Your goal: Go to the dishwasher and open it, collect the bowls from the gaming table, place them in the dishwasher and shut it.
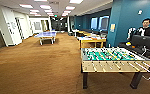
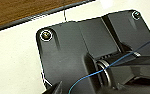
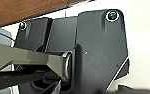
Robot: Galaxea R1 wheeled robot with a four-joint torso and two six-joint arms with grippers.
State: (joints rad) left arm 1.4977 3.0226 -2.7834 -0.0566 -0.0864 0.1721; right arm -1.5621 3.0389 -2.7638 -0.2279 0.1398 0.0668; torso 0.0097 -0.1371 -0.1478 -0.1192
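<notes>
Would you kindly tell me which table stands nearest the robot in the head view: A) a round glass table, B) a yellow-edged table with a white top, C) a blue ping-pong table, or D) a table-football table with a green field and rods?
D: the table-football table with its green field and rods fills the near right, while the ping-pong table and the yellow-edged table stand farther back.

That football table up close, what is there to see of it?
The foosball table stands on the brown carpet at the right of the head view, nearest the camera. It has a green field with rows of small figures on rods, pale wood-look sides, dark legs, and metal rods sticking out of its near side. Behind it stands a person. Nothing visibly rests on it.
</notes>
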